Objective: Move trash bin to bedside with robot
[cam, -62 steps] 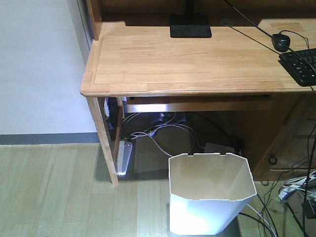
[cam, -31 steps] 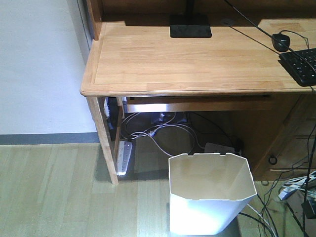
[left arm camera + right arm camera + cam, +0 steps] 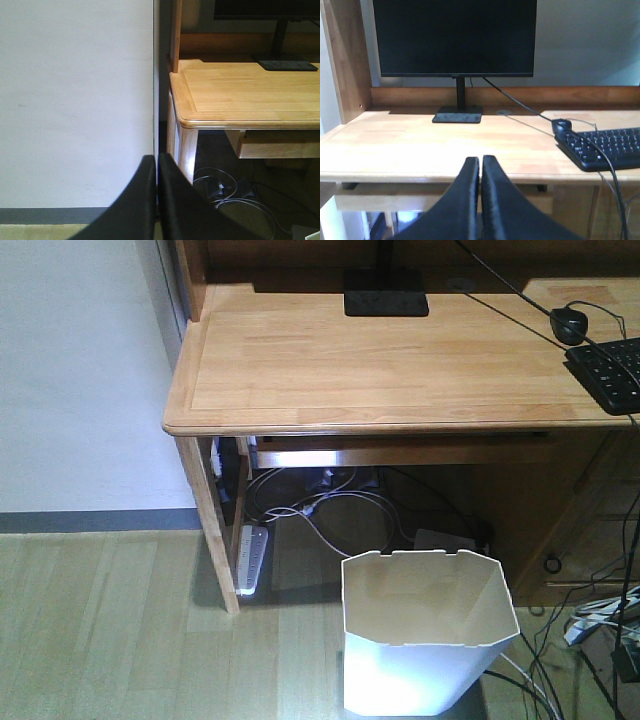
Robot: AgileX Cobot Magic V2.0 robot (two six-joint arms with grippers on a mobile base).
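The white trash bin (image 3: 428, 635) stands upright on the wood floor in front of the wooden desk, at the bottom right of the front view. Its notched rim is open and its cream inside holds nothing. The bed is out of view. My left gripper (image 3: 156, 161) is shut and empty, pointing at the white wall beside the desk's left corner. My right gripper (image 3: 480, 161) is shut and empty, pointing at the desk's front edge. Neither gripper shows in the front view, and only a corner of the bin's rim shows in the left wrist view.
The wooden desk (image 3: 300, 370) carries a monitor (image 3: 455, 37) on a black stand, a black keyboard (image 3: 607, 147) and a mouse (image 3: 570, 325). A power strip (image 3: 252, 558) and loose cables (image 3: 330, 505) lie under it. More cables lie at the right (image 3: 600, 620). The white wall (image 3: 80, 370) is left.
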